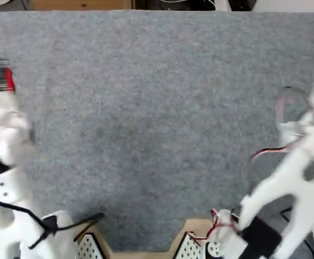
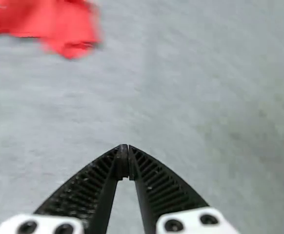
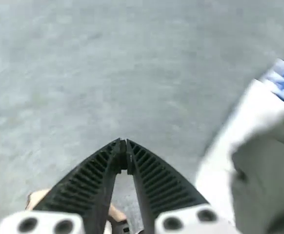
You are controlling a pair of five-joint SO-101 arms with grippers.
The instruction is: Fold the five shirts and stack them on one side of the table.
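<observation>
Clear of the red shirt (image 2: 49, 27), left end effector (image 2: 124, 163) and right end effector (image 3: 122, 158) clenched, empty; a shut descent could shove cloth.

The desk (image 1: 157, 108) is covered in grey felt. Bare wood (image 1: 141, 253) shows at its near edge. A wooden strip (image 1: 81, 4) lies beyond the far edge.
</observation>
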